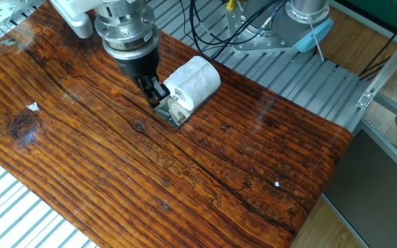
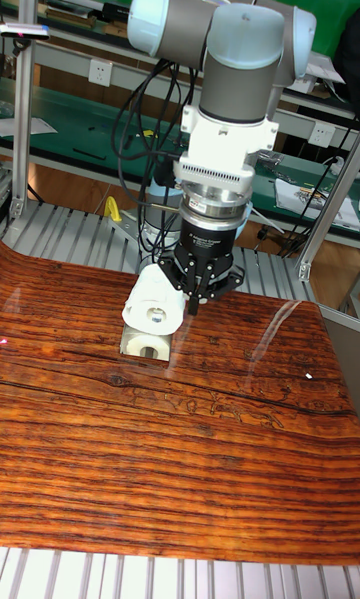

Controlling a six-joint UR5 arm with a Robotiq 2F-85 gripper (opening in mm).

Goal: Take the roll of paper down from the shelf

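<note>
Roll of paper on shelf; fingers just beside its end.

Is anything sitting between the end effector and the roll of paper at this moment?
Nothing. In the tall fixed view the end effector hangs just beside the roll of paper. The roll sits on the shelf.

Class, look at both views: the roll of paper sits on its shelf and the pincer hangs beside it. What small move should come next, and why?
Probably open the pincer and shift it sideways over the roll of paper. The fingers look close together and hang beside the roll, not around it, and it sits on the shelf. In the tall view the pincer also hangs beside the roll.
</note>
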